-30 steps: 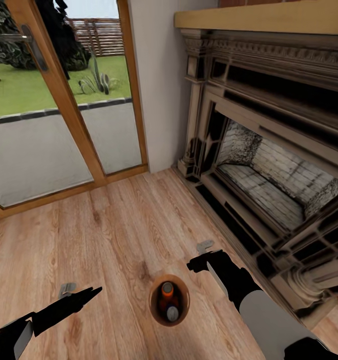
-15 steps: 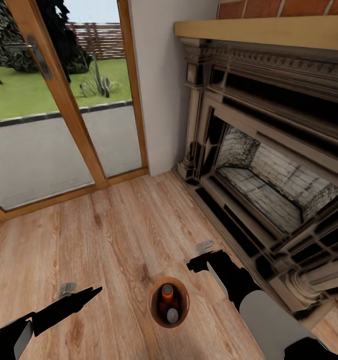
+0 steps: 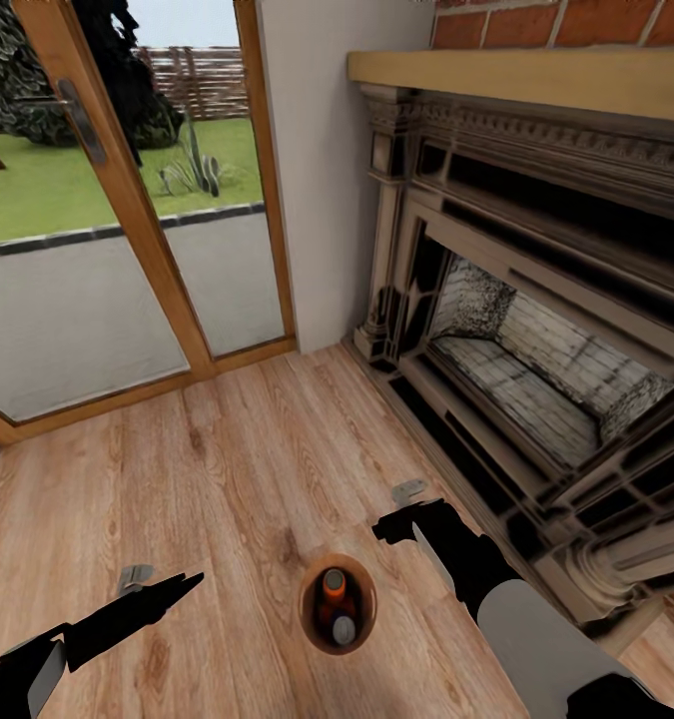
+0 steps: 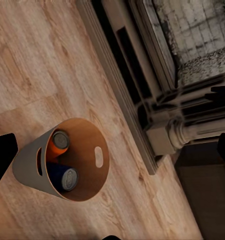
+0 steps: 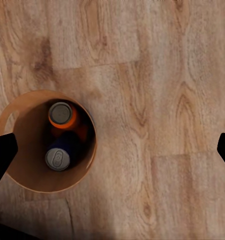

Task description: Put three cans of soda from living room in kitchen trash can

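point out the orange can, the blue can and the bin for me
orange can (image 5: 61, 114), right wrist view, on its round grey top
blue can (image 5: 58, 158), right wrist view, on its grey top
bin (image 4: 27, 162), left wrist view, on its outer wall

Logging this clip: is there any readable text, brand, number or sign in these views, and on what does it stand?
None is readable.
Orange soda can and blue soda can, upright in the round copper-brown bin: grey tops show, no lettering legible.
Carved fireplace surround, wood plank floor, glass door: no markings.

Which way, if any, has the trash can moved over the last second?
No. The trash can keeps its place beside the dark floor knot; only the camera tilted.
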`<state>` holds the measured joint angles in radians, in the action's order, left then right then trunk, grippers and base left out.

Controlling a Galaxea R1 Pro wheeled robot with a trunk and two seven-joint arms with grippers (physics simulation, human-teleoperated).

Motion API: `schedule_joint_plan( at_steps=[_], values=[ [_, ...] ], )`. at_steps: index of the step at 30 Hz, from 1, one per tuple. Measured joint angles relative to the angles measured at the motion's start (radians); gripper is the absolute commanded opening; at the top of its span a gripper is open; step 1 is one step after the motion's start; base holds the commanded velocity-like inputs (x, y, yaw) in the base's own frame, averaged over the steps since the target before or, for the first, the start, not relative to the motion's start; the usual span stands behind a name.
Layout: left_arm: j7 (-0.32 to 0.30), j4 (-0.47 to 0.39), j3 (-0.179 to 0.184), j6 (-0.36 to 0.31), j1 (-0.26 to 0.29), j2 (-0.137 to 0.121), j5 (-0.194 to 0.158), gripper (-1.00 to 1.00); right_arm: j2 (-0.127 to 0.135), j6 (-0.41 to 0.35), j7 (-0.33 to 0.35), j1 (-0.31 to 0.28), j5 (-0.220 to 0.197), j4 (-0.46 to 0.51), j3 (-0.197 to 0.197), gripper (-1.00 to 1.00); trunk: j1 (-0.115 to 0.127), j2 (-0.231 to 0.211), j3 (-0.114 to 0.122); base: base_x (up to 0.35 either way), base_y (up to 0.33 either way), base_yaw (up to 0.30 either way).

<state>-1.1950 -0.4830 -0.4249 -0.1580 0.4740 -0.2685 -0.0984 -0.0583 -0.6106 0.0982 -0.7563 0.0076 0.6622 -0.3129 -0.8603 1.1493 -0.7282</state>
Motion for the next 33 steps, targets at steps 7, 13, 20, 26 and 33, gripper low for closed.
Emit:
schedule_joint_plan(
  at_steps=[7, 13, 20, 26, 33],
  values=[
    [0.000, 0.000, 0.000, 0.000, 0.000, 0.000, 0.000, 1.00, 0.000, 0.000, 0.000, 0.000, 0.000, 0.000, 0.000, 1.00, 0.027, -0.049, 0.022, 0.000, 0.000, 0.000],
    [0.000, 0.000, -0.001, 0.000, 0.000, 0.000, 0.000, 1.00, 0.000, 0.000, 0.000, 0.000, 0.000, 0.000, 0.000, 1.00, 0.031, -0.056, 0.025, 0.000, 0.000, 0.000],
    [0.001, 0.004, -0.001, 0.001, 0.000, 0.000, 0.001, 1.00, 0.000, 0.000, 0.000, 0.000, 0.000, 0.000, 0.000, 1.00, 0.031, -0.056, 0.025, 0.000, 0.000, 0.000],
    [0.005, 0.008, -0.002, 0.001, 0.000, 0.001, 0.002, 1.00, 0.001, 0.000, 0.000, 0.000, 0.001, -0.001, 0.001, 1.00, 0.031, -0.056, 0.025, 0.000, 0.000, 0.000],
    [0.006, 0.010, -0.003, 0.002, 0.000, 0.006, 0.003, 1.00, 0.009, 0.001, 0.000, 0.005, 0.001, -0.014, 0.004, 1.00, 0.031, -0.056, 0.025, 0.000, 0.000, 0.000]
  ],
)
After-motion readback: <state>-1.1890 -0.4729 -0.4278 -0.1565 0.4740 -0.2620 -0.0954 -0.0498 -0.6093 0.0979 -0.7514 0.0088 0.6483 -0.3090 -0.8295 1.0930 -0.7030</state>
